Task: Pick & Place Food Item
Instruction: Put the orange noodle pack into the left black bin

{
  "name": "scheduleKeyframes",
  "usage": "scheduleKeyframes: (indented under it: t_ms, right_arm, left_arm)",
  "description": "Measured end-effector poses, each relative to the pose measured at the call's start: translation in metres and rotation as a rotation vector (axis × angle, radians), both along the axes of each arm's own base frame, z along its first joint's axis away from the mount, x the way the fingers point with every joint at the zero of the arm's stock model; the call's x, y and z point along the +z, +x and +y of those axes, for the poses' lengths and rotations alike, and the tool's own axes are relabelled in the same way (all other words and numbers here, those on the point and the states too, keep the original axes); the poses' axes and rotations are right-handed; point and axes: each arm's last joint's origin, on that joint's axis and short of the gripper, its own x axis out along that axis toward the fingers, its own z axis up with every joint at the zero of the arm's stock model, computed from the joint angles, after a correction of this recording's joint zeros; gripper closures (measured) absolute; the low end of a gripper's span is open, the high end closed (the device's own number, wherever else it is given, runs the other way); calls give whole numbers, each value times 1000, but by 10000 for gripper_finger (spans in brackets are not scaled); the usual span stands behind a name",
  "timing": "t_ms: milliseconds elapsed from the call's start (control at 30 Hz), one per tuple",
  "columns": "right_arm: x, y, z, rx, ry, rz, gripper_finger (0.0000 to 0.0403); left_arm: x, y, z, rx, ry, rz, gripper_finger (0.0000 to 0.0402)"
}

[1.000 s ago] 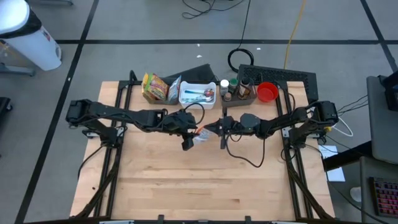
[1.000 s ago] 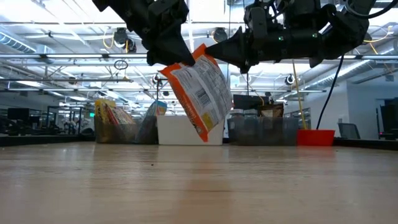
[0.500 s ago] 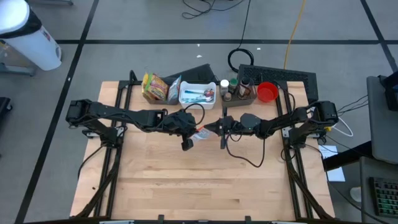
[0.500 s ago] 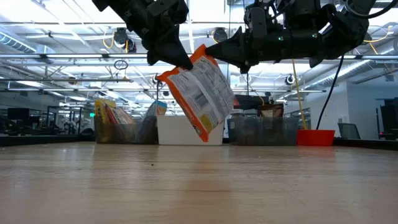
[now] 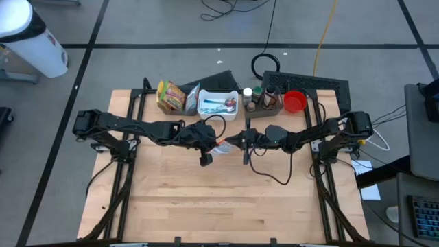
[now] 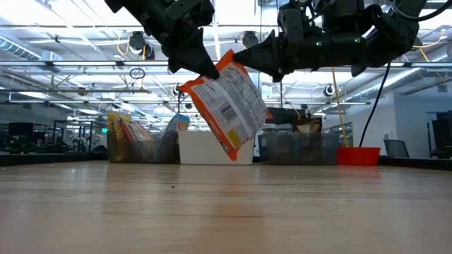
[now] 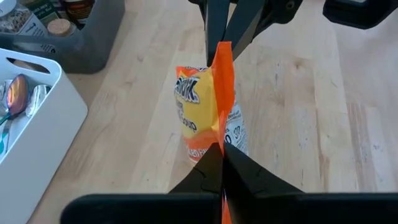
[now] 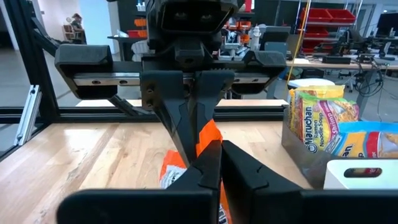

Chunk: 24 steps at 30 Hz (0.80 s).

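While you hold it off the table (image 6: 226,212), note one orange-and-white snack pouch (image 6: 226,106) — pinched along its top edge by both arms. Left gripper (image 6: 205,69) is clamped on the pouch's upper corner; right gripper (image 6: 240,55) is clamped on the same edge, facing it tip to tip. The pouch hangs tilted below them. Behind: white bin (image 6: 212,148), grey tray (image 6: 296,148), red cup (image 6: 359,155).

Both arms raised mid-table, fingers (image 7: 214,171) closed.
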Motion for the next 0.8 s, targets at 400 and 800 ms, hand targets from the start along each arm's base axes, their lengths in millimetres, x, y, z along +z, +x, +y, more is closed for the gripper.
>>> scheduleKeyframes:
  t_ms: [400, 800]
  right_arm:
    - [1, 0, 0, -5, -13, -6, 294]
    - [-2, 0, -3, -107, -6, 28, 221]
  left_arm:
    - [1, 1, 1, 24, -19, -17, 400]
    - [6, -20, 13, 177, 7, 90, 401]
